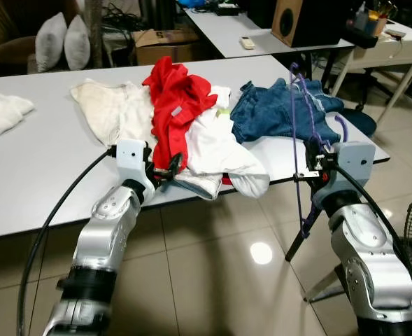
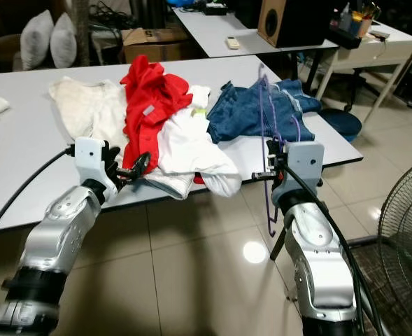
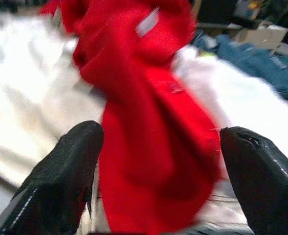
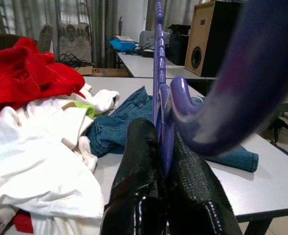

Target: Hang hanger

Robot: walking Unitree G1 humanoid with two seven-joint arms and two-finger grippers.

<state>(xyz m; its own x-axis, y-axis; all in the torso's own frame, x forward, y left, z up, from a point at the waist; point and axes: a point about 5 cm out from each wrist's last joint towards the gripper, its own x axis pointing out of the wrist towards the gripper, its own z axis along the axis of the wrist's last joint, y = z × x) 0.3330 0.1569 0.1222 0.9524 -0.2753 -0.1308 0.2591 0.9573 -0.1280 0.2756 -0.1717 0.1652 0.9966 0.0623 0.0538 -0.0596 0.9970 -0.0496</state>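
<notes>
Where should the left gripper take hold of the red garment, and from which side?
Grip the lower fold of the red garment where it drapes toward the table's near edge. The left gripper, jaws open, already faces that hanging end, so a level approach from the robot's side probably suits. White clothes flank it, so pinch the red fold alone.

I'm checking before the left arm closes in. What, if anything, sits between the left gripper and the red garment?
Nothing visible does. The left gripper, open, points at the red garment, whose cloth hangs right between its fingers.
</notes>
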